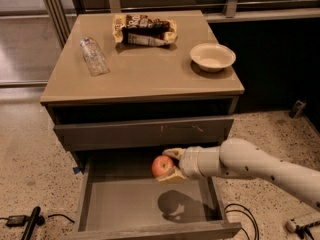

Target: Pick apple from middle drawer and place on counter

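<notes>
The small red apple [161,166] with yellowish patches is held in my gripper [170,165], whose fingers close on it from above and below. The white arm reaches in from the right. The apple hangs above the floor of the open middle drawer [125,204], and its shadow falls on the drawer floor below. The tan counter [145,69] is the top of the grey cabinet, above and behind the gripper.
On the counter lie a clear plastic bottle [93,56] at the left, a snack bag [144,30] at the back, and a cream bowl [212,57] at the right. A closed scratched drawer front [145,132] sits just above the gripper. Cables lie on the speckled floor.
</notes>
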Controlling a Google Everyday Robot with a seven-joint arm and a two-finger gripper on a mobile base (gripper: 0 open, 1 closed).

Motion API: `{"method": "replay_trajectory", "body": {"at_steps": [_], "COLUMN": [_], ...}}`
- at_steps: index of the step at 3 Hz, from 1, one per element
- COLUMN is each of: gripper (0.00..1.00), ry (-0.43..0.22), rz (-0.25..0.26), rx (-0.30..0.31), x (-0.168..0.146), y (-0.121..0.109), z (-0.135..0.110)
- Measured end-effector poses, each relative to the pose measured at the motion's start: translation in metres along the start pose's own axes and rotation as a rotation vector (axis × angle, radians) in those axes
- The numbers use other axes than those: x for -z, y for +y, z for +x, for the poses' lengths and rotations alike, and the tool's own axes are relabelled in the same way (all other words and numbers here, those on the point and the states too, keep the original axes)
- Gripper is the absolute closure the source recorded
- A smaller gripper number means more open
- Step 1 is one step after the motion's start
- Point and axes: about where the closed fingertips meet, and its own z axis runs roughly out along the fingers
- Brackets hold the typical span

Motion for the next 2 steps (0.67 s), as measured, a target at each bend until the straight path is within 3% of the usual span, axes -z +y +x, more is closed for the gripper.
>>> {"method": "replay_trajectory", "body": {"at_steps": [2], "gripper": [1.00], "ry": [0.010], "rz": [0.066], "rx": [0.104], "x": [0.086], "y": [-0.039], "z": [-0.086]}}
